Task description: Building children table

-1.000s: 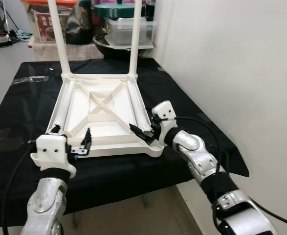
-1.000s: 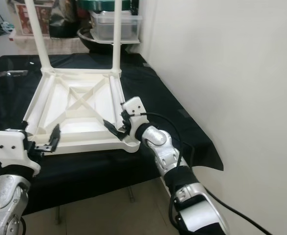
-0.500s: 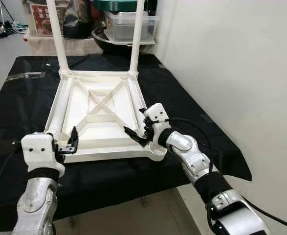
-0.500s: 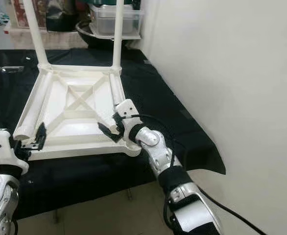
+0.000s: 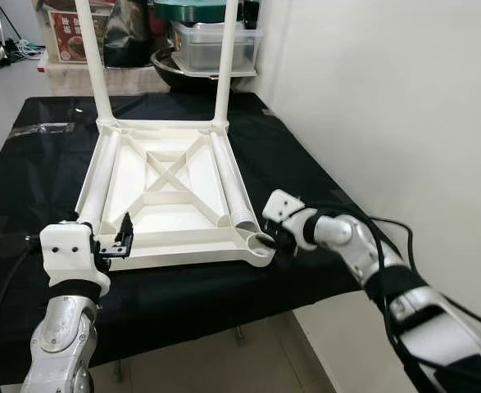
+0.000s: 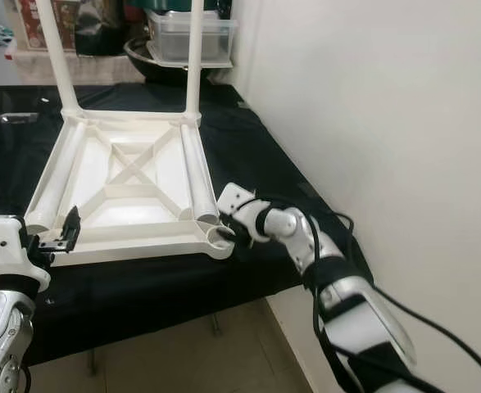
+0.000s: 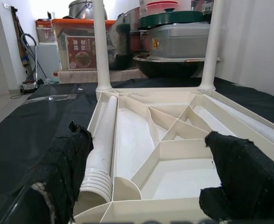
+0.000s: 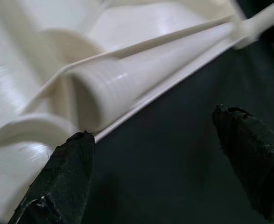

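A white plastic table top [image 5: 168,206] lies upside down on the black cloth. Two white legs [image 5: 226,65] stand upright in its far corners. One loose leg [image 5: 101,176] lies along its left inner side, another loose leg [image 5: 230,180] along its right inner side. My left gripper [image 5: 124,243] is open at the near left corner, facing into the frame; the left loose leg [image 7: 101,158] lies just past one of its fingers [image 7: 66,168]. My right gripper [image 5: 274,241] is open just outside the near right corner socket [image 5: 260,241], low over the cloth, beside the ribbed end of the right leg [image 8: 118,84].
The black-covered table [image 5: 322,172] ends close to my body and at the right, beside a white wall [image 5: 387,98]. Behind the far edge stand a clear lidded bin [image 5: 215,45], a dark bowl [image 5: 170,70] and a red-labelled box [image 5: 68,41]. Bare floor [image 5: 2,90] lies at the left.
My right gripper has come out of the table top's inside and swung right, now outside the near right corner. The left gripper has stayed at the near left corner.
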Controlling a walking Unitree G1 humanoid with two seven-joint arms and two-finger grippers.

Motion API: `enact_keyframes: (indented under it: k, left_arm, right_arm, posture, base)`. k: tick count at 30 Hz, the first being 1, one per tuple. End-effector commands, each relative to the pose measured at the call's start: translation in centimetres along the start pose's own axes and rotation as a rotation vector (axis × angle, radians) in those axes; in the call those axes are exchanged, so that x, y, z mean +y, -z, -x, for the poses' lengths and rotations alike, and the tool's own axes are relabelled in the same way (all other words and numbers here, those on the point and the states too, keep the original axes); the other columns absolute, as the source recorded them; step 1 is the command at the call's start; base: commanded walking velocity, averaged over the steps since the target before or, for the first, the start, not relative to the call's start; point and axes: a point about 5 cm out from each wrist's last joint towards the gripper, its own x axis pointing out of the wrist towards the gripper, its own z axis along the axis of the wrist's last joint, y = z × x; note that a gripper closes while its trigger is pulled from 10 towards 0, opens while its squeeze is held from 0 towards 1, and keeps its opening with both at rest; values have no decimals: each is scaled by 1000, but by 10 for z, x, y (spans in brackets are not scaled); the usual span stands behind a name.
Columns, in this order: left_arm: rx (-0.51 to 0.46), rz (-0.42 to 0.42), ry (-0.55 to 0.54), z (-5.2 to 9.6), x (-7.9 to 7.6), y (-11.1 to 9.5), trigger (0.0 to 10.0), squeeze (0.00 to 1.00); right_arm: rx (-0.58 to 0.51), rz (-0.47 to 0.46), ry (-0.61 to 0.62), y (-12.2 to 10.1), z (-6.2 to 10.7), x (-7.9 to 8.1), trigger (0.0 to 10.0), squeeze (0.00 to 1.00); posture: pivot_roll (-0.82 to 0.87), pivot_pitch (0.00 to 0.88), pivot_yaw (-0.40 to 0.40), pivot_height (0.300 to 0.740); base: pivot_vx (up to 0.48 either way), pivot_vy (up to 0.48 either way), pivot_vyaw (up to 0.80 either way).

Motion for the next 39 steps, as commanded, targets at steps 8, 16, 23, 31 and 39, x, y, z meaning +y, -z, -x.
enact_keyframes:
  k: [8,16,23,31,39]
  left_arm:
    - [-1,9,7,0,-5,1,10000,0]
    - [-7,7,11,-2,-3,-1,10000,0]
    - [-5,10,10,-2,-5,0,10000,0]
    - [-5,10,8,-2,-4,-1,10000,0]
    - [-3,10,10,-3,-4,0,10000,0]
  right_arm:
    - [-33,19,-38,-8,-10,14,10000,0]
    - [2,48,-46,-5,-12,14,10000,0]
    - [36,76,-16,-1,-12,11,10000,0]
    - [21,21,8,-5,-20,24,10000,0]
    - [17,-9,0,-6,-23,34,10000,0]
  posture:
    - [124,0,-134,740]
    - [125,0,-135,740]
    - [122,0,-142,740]
    - [126,0,-141,740]
    - [123,0,-139,740]
  base:
    - [0,0,0]
    - [0,0,0]
    - [0,0,0]
    - [0,0,0]
    - [0,0,0]
